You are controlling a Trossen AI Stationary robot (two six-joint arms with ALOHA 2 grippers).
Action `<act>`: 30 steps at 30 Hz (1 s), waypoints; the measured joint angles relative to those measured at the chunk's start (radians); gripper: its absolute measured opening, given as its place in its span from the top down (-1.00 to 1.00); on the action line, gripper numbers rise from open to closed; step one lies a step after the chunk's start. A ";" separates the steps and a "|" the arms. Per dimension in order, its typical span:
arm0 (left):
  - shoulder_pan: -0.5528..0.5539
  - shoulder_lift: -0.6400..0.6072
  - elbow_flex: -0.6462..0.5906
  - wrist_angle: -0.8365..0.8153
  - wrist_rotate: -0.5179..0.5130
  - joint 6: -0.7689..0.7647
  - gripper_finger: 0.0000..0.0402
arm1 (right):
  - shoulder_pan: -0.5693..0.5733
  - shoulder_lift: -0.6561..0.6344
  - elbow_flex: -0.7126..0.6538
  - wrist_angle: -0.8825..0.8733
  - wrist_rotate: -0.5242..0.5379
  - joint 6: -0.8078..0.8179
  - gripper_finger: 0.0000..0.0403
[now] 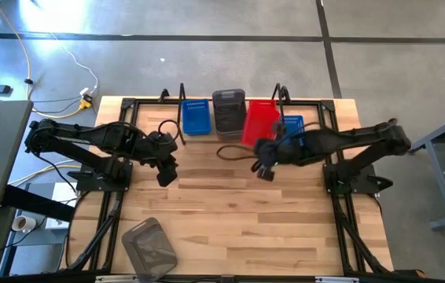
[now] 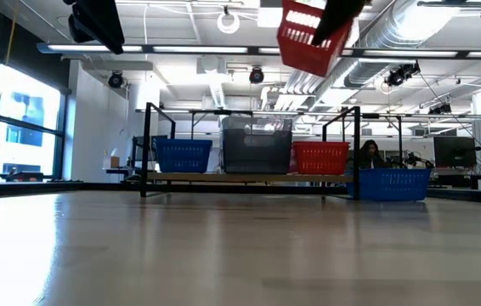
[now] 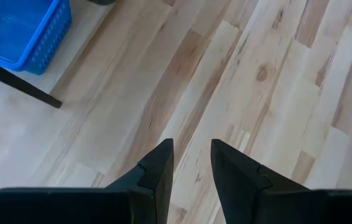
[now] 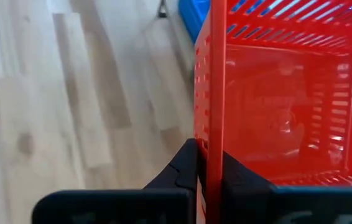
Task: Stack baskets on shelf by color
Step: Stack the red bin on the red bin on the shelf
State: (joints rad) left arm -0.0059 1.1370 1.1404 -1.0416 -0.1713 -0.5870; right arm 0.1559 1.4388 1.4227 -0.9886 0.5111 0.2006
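My right gripper [image 1: 260, 151] [image 4: 208, 149] is shut on a red basket [image 1: 260, 122] [image 2: 308, 38] and holds it high above the black wire shelf [image 1: 182, 94] [image 2: 151, 136]. On the shelf rest a blue basket [image 1: 196, 116] [image 2: 183, 155], a grey stack [image 1: 228, 112] [image 2: 257, 149] and a red basket [image 2: 320, 157], each on its bottom. My left gripper [image 1: 166, 174] [image 3: 191, 149] hangs open over bare table in front of the shelf's left end, touching nothing. My right gripper pinches one side wall of the red basket at its rim [image 4: 213, 93], one finger [image 4: 185, 165] outside the wall and the other [image 4: 241, 180] inside. The basket is lifted clear of everything and sits tilted in the low view.
Another blue basket [image 1: 292, 124] [image 2: 393, 183] stands on the table just right of the shelf's right post. A grey basket [image 1: 148, 248] lies near the table's near edge on the left. Wide bare wood lies between the arms. A person sits in the room far behind.
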 joint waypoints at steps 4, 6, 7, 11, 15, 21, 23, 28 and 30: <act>0.000 0.000 0.000 0.004 -0.027 -0.003 0.51 | -0.067 -0.070 -0.056 0.005 -0.019 -0.108 1.00; 0.000 0.000 0.000 0.015 -0.046 -0.015 0.51 | -0.105 -0.096 -0.077 0.015 -0.033 -0.179 1.00; 0.000 0.000 0.000 0.023 -0.055 -0.026 0.51 | -0.124 -0.106 -0.084 0.015 -0.051 -0.215 1.00; 0.000 0.000 0.000 0.078 -0.076 -0.058 0.51 | -0.216 -0.112 -0.100 0.010 -0.146 -0.346 1.00; 0.009 0.000 0.000 0.140 -0.076 -0.064 0.51 | -0.308 -0.105 -0.100 0.013 -0.201 -0.440 1.00; 0.049 0.000 0.000 0.201 -0.079 -0.064 0.51 | -0.427 -0.095 -0.101 0.014 -0.300 -0.534 1.00; 0.067 0.000 0.000 0.214 -0.080 -0.064 0.51 | -0.456 -0.096 -0.120 0.039 -0.327 -0.559 1.00; 0.118 0.000 0.000 0.226 -0.079 -0.060 0.51 | -0.499 -0.095 -0.188 0.077 -0.366 -0.603 1.00; 0.137 0.000 0.000 0.229 -0.080 -0.049 0.51 | -0.502 -0.095 -0.212 0.109 -0.365 -0.628 1.00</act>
State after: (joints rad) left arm 0.1312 1.1366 1.1404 -0.8124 -0.2508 -0.6364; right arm -0.3460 1.3437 1.2105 -0.8800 0.1457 -0.4279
